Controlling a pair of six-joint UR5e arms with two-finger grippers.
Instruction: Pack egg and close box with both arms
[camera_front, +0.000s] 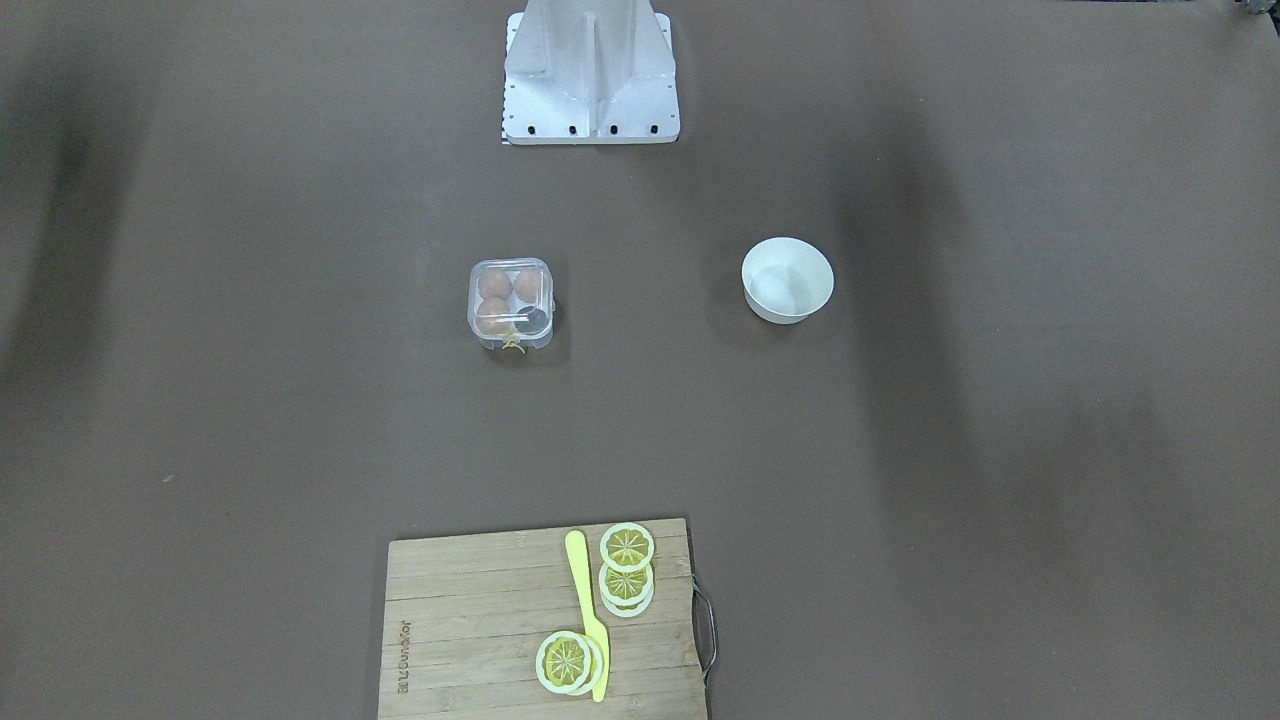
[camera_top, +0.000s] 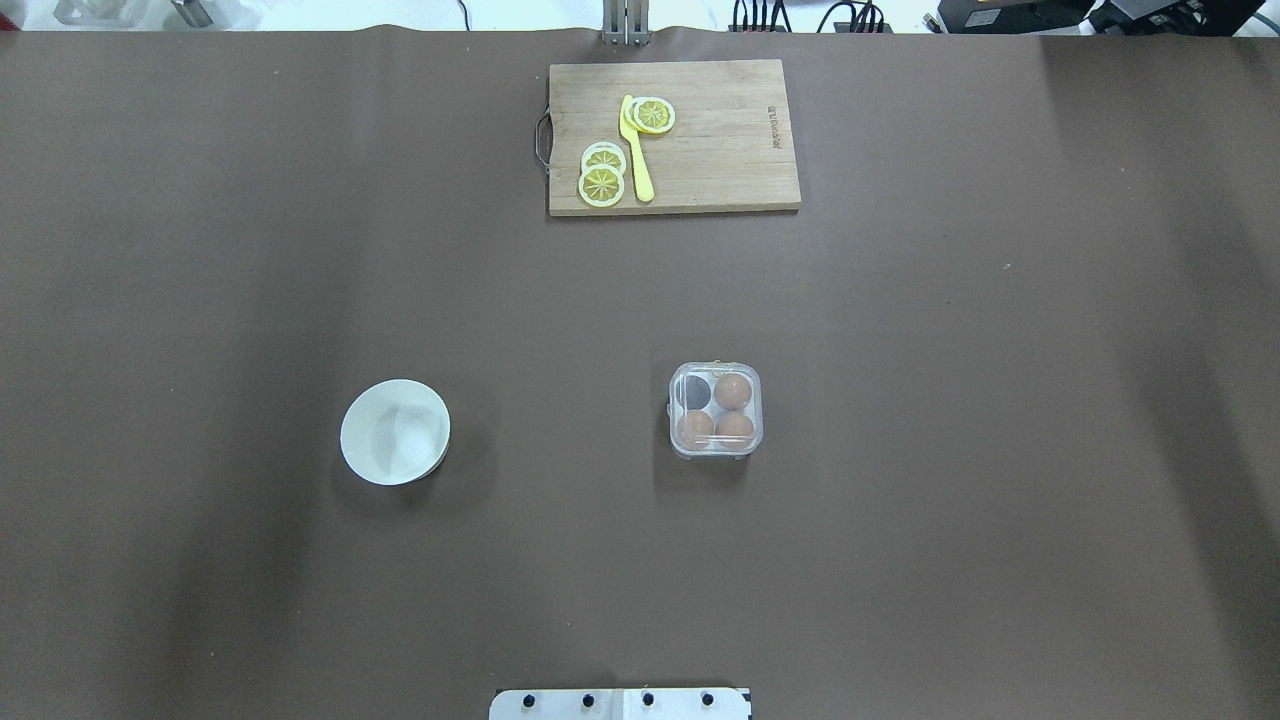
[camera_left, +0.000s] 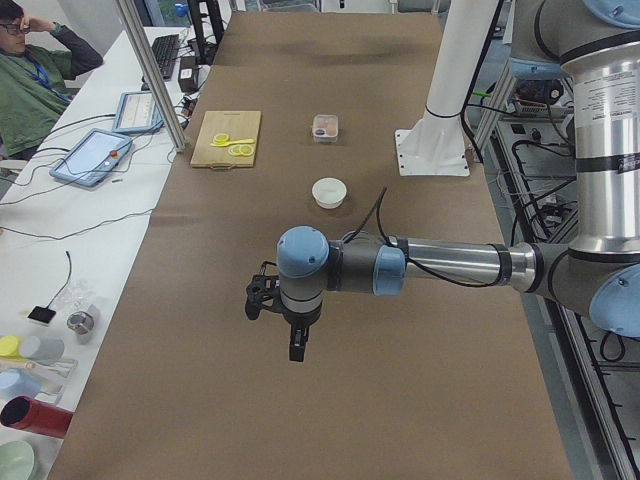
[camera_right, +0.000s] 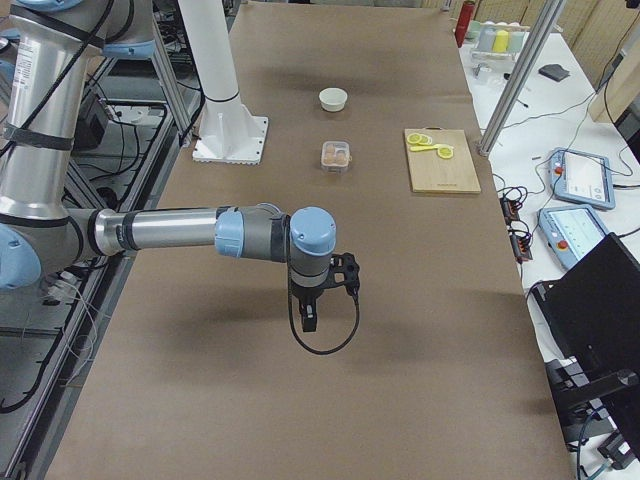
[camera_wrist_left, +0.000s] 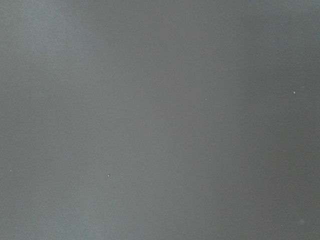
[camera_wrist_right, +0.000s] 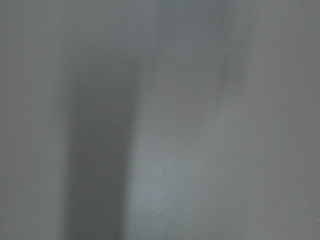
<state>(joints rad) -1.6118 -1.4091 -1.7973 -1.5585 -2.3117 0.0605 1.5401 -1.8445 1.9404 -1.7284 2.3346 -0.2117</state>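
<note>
The box (camera_top: 715, 410) is a small clear-plastic egg case on the brown table, right of centre in the overhead view. Three brown eggs fill three wells, one of them the egg (camera_top: 733, 390). The fourth well (camera_top: 696, 392) is dark and holds no egg. The clear lid seems to lie over the wells. The box also shows in the front view (camera_front: 510, 304). My left gripper (camera_left: 298, 345) shows only in the exterior left view and my right gripper (camera_right: 310, 318) only in the exterior right view. Both hang far from the box, and I cannot tell whether they are open or shut. Both wrist views show only table.
An empty white bowl (camera_top: 395, 432) stands left of the box. A wooden cutting board (camera_top: 720, 150) with lemon slices (camera_top: 602, 185) and a yellow knife (camera_top: 636, 150) lies at the far edge. The white stand's base (camera_front: 590, 75) sits at the near edge.
</note>
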